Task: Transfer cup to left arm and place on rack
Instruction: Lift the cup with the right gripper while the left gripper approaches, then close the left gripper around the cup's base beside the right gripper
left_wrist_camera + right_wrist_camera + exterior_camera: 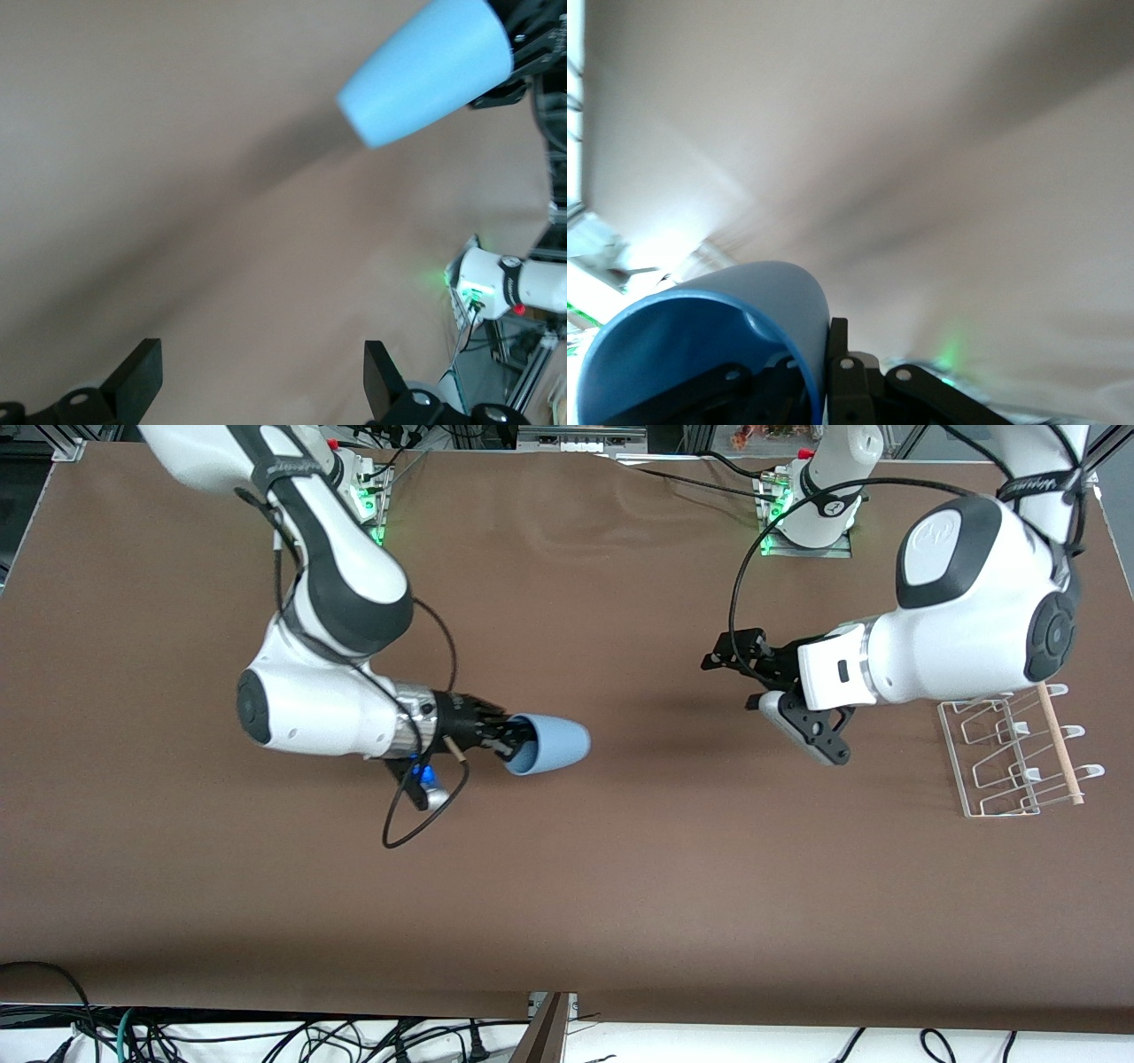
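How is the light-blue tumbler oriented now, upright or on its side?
On its side. The light-blue tumbler is held horizontally above the table by the right end effector, one finger inside its rim, its closed base pointing toward the left arm's end.

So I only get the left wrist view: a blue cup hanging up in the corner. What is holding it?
Observer: The right arm. Its jaws pinch the rim of the cup, with one finger inside the mouth.
Operator: And where does it end up?
Observer: On a wire rack at the left arm end of the table, partly under that arm.
Operator: Is my arm close to the cup?
Observer: Not touching. Its open jaws hang over bare table between cup and rack.
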Robot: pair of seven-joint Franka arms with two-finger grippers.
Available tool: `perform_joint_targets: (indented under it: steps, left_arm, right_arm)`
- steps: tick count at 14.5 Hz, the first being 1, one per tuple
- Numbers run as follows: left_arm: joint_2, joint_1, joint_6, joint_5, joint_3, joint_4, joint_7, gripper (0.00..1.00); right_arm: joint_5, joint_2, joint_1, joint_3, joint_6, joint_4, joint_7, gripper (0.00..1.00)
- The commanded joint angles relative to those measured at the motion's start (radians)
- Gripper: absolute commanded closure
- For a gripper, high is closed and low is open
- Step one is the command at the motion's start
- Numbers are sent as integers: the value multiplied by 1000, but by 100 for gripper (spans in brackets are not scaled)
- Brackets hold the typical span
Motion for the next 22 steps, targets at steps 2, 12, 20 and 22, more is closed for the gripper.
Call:
perform_joint_targets:
  steps: [2, 12, 20, 22]
  left_arm:
    - [85, -1, 68, -81, 1, 49, 330, 0]
    - [134, -37, 246, -311, -51, 50, 803, 0]
    - [145, -145, 372, -299, -51, 75, 830, 43]
    - [143, -139, 371, -307, -52, 77, 834, 100]
  right_arm:
    - [56, 14, 37, 4, 5, 97, 140, 100]
    - [56, 17, 98, 7, 109, 101, 208, 100]
    - [56, 20, 114, 9, 152, 103, 208, 100]
    - [56, 20, 114, 9, 152, 103, 208, 100]
